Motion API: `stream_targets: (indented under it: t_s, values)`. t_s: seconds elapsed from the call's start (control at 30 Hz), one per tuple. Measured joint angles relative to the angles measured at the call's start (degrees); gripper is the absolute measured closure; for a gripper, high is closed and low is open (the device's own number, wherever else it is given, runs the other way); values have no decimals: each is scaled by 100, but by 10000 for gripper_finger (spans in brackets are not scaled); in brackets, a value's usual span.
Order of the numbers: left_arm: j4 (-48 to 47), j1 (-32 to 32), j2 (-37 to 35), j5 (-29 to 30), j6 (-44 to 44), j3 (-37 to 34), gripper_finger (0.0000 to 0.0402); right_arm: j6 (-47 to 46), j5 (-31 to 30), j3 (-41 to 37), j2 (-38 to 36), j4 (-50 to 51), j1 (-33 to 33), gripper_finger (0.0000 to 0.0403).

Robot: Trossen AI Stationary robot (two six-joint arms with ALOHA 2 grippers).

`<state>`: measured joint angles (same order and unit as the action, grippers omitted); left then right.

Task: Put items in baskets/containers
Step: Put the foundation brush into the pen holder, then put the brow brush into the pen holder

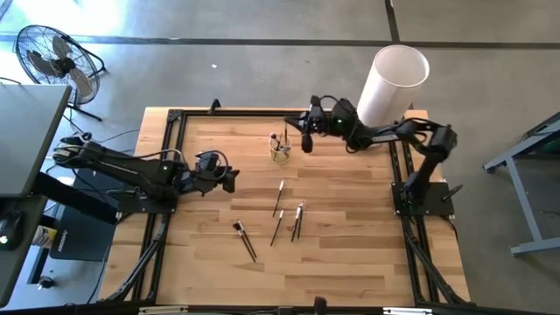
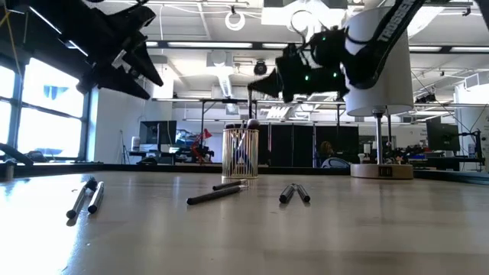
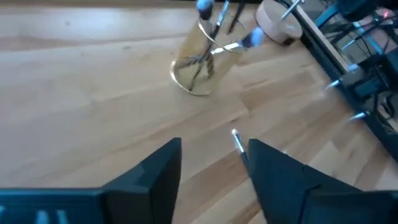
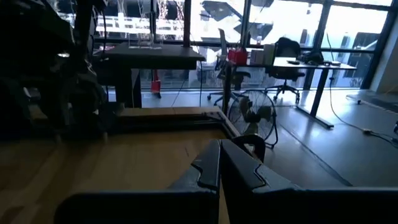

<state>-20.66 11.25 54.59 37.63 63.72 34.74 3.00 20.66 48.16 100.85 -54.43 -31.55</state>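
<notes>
The left gripper [image 1: 229, 178] hangs above the left half of the table [image 1: 350, 262], fingers spread apart and holding nothing, aimed toward the middle of the surface. The step in hand looks like fetching another of the loose brushes, and to do it well the open fingers should come down square across a handle near its middle, so the brush lifts level and can be tipped bristles-up into the cup. Going from left to right across the surface: two brushes lie side by side toward the front edge, left of centre; a third [image 1: 278, 198] lies near the middle; a fourth [image 1: 276, 227] sits just in front of it; and a pair [image 1: 297, 220] lies touching or nearly so just to the right. The clear cup [image 1: 280, 150] stands upright near the back edge, about mid-width, already holding a few brushes. The right gripper [image 1: 306, 140] hovers just right of the cup, and its shut fingers hold a brush upright over the cup, about to release it; the left arm should keep well apart from it. A tall white cylinder [image 1: 391, 85] stands at the back right corner. The table is pale wood with a black frame, on a grey concrete floor; a floor fan [image 1: 50, 54] stands beyond the back left corner, and windows and desks fill the room behind.
</notes>
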Motion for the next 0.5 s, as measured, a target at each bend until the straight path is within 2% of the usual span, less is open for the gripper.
stream_targets:
  t_s: [0.1, 0.2, 0.37, 0.5]
  values:
    - [112, 0, 200, -462, -27, 2, 204, 83, -62, 0, 234, 77, 16, 401]
    - [106, 2, 371, -827, -29, 2, 202, 217, -67, 1, 259, 631, 76, 384]
    - [104, 2, 546, -1048, -31, 2, 202, 175, -69, 13, 59, 1212, 207, 332]
    - [-123, 2, 729, -1171, -11, 199, 202, 151, -125, 17, -371, 1755, 249, 301]
